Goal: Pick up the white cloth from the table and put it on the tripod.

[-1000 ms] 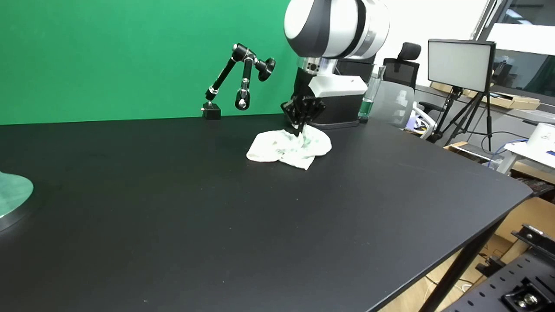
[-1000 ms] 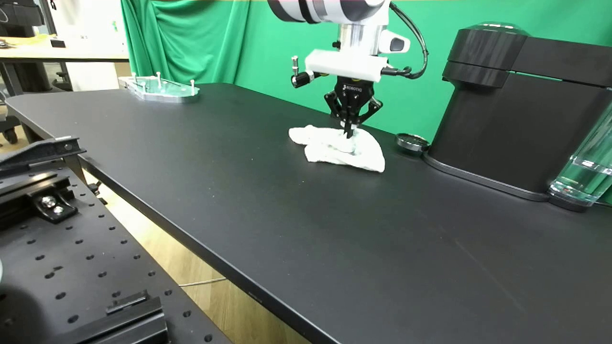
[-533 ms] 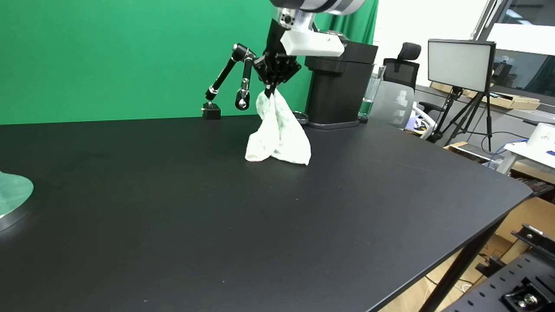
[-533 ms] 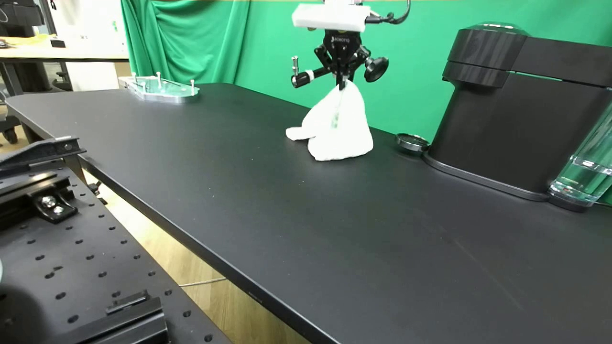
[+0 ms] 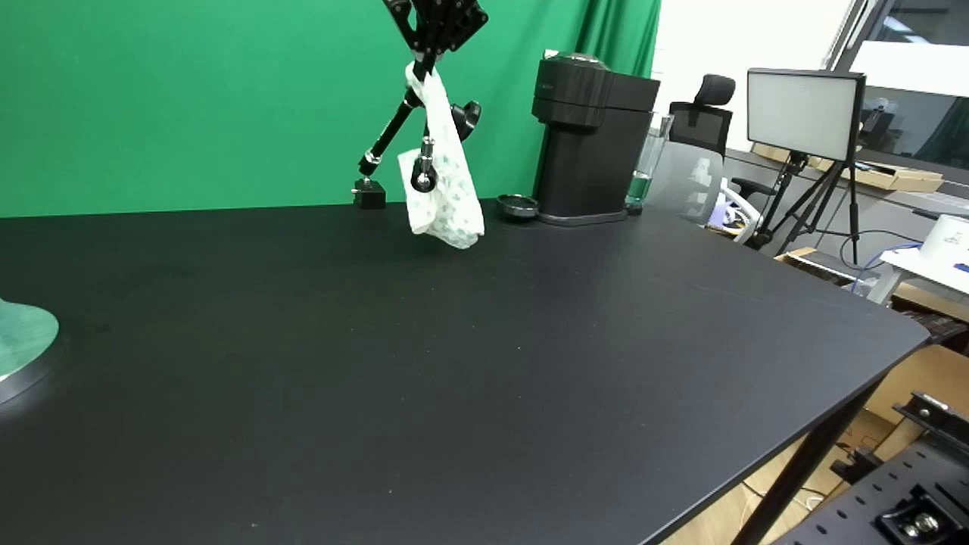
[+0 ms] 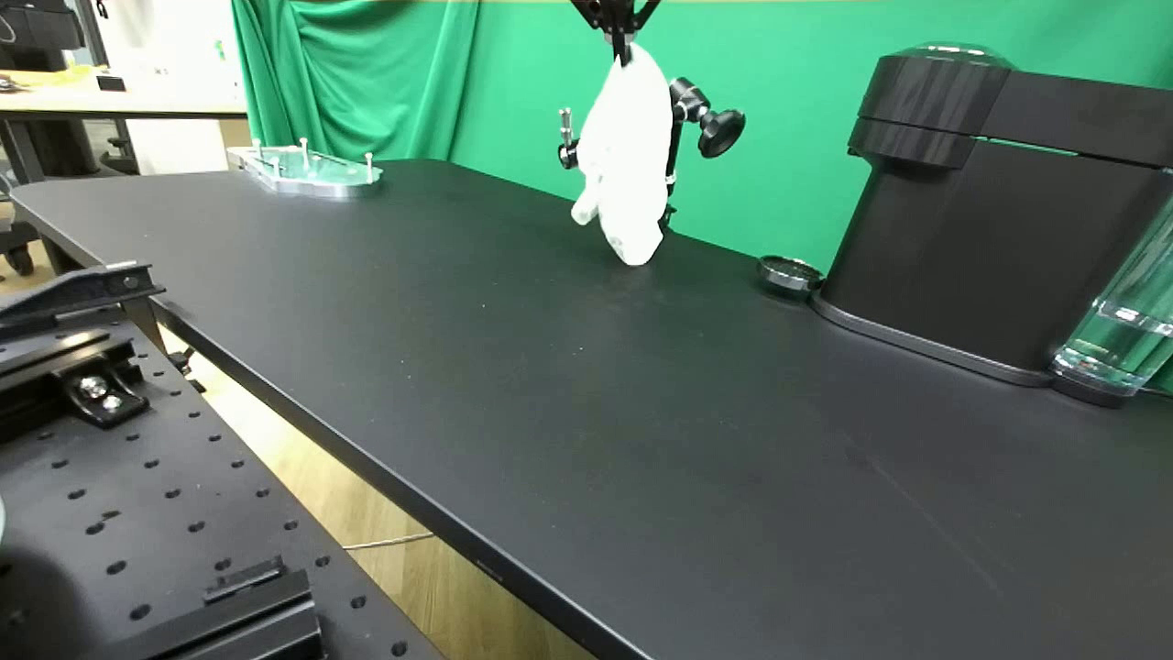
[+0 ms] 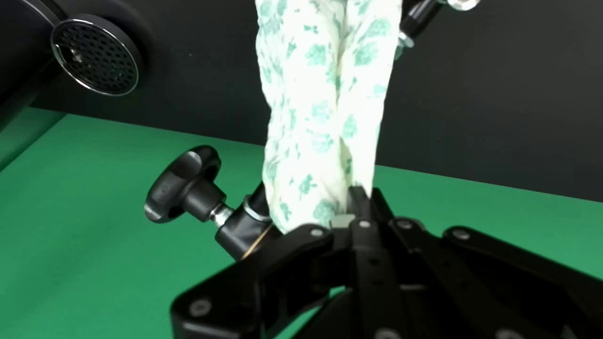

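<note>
The white cloth with green print (image 5: 456,198) hangs from my gripper (image 5: 425,70), clear of the table. My gripper is shut on its upper end; this also shows in an exterior view, gripper (image 6: 623,55) and cloth (image 6: 628,147). In the wrist view the cloth (image 7: 306,108) runs away from the fingertips (image 7: 362,192). The tripod appears to be the black jointed stand (image 5: 387,136) at the table's back edge. The cloth and gripper hide its upper joint, while its hanging end shows in front of the cloth. Its knob (image 6: 721,133) shows beside the cloth. I cannot tell whether they touch.
A black coffee machine (image 5: 579,144) stands to one side of the stand on the black table (image 5: 454,378). A round dark metal cup (image 6: 790,273) lies beside it. A clear plate with pegs (image 6: 316,174) sits at the table's far end. A green backdrop is close behind.
The cloth has been lifted off the table. My gripper has risen with it and moved from beside the stand to its upper joint.
</note>
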You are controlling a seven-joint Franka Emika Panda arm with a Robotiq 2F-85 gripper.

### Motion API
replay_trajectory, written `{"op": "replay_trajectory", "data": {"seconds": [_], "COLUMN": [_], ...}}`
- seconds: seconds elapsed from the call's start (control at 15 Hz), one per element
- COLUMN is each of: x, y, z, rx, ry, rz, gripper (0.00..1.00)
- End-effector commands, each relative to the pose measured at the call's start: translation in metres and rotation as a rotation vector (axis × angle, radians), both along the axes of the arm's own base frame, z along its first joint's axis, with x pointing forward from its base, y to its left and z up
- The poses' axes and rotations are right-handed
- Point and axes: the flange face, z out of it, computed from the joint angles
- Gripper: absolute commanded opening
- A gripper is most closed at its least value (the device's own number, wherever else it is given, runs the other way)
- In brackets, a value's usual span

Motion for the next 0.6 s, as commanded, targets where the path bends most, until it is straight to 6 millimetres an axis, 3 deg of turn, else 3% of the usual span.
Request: {"op": "replay_trajectory", "data": {"seconds": [0.0, 0.33, 0.53], "x": [-0.017, -0.023, -0.026], "y": [0.026, 0.069, 0.083], "z": [0.012, -0.01, -0.029], "rx": [-0.012, -0.05, -0.074], "ry": [0.011, 0.072, 0.121], "rz": [0.014, 0.066, 0.086], "gripper": [0.0, 0.0, 0.0]}}
